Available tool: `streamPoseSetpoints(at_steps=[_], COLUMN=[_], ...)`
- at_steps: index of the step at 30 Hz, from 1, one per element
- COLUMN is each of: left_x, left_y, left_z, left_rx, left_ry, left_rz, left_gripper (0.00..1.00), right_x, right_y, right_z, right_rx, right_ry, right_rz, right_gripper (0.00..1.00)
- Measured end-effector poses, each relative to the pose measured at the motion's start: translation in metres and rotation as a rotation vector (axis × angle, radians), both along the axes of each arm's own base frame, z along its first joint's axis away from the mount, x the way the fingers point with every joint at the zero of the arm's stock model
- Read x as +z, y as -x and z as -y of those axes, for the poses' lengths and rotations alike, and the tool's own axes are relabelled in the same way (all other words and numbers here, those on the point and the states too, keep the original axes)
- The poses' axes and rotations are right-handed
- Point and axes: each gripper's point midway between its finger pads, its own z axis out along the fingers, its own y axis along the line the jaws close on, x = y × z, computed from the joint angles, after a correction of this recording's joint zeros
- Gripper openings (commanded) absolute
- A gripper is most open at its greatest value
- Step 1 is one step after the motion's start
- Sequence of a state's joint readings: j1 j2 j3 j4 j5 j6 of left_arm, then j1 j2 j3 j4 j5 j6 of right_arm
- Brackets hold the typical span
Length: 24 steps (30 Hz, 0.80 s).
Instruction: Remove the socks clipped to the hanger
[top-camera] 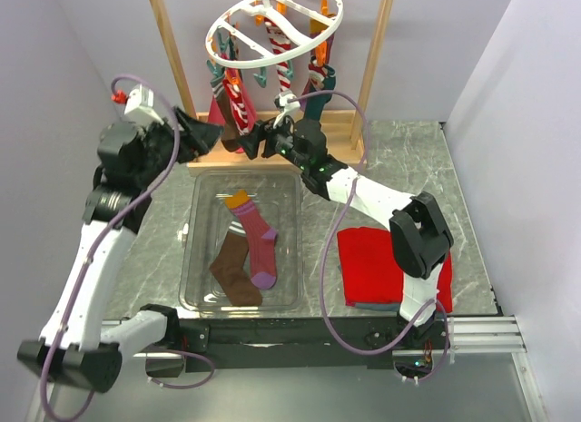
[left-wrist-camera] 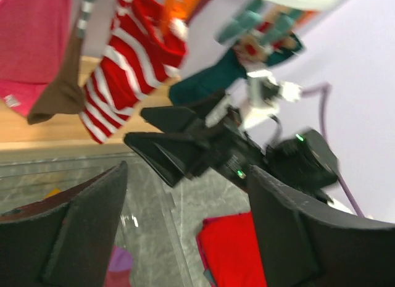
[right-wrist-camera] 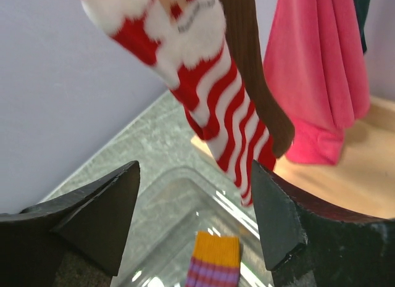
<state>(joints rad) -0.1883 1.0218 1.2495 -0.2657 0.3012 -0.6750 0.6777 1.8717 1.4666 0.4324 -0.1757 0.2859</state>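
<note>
A round white hanger (top-camera: 272, 23) hangs at the back with several socks clipped to it: a red-and-white striped sock (top-camera: 238, 104), a brown sock (top-camera: 231, 132) and teal ones (top-camera: 322, 82). My left gripper (top-camera: 207, 132) is open and empty, just left of the hanging socks. My right gripper (top-camera: 252, 141) is open and empty, just right of them, below the striped sock (right-wrist-camera: 216, 114). The right wrist view frames the striped and brown socks (right-wrist-camera: 259, 83) above its open gripper (right-wrist-camera: 194, 207). The left wrist view shows the striped sock (left-wrist-camera: 123, 71) and the right gripper (left-wrist-camera: 166, 139) beyond its own gripper (left-wrist-camera: 185, 231).
A clear bin (top-camera: 195, 250) below holds a brown sock (top-camera: 234, 268) and a magenta-purple sock with an orange cuff (top-camera: 259, 245). A red folded cloth (top-camera: 372, 263) lies to the right. Pink socks hang from the hanger in front of the wooden stand (top-camera: 168, 59).
</note>
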Motion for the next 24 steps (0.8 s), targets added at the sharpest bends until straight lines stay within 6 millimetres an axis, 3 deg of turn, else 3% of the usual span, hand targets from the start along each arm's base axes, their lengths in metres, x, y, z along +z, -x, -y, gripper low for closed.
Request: streamPoseSetpoints(at_steps=[5, 8, 15, 24], left_x=[-0.007, -0.005, 0.012, 0.021], left_y=[-0.036, -0.043, -0.029, -0.024], left_z=[-0.001, -0.005, -0.018, -0.020], left_rx=[0.043, 0.072, 0.136, 0.147], left_ry=[-0.011, -0.014, 0.008, 0.021], left_rz=[-0.055, -0.057, -0.004, 0.019], left_gripper=[0.79, 0.80, 0.78, 0.77], right_x=[0.004, 0.007, 0.011, 0.046], right_y=[-0.004, -0.004, -0.011, -0.014], right_z=[-0.004, -0.003, 0.006, 0.011], right_rx=[0.002, -0.003, -0.103, -0.162], right_ry=[-0.022, -0.027, 0.014, 0.022], right_rz=[0.026, 0.034, 0.067, 0.159], right_gripper=[0.78, 0.82, 0.79, 0.68])
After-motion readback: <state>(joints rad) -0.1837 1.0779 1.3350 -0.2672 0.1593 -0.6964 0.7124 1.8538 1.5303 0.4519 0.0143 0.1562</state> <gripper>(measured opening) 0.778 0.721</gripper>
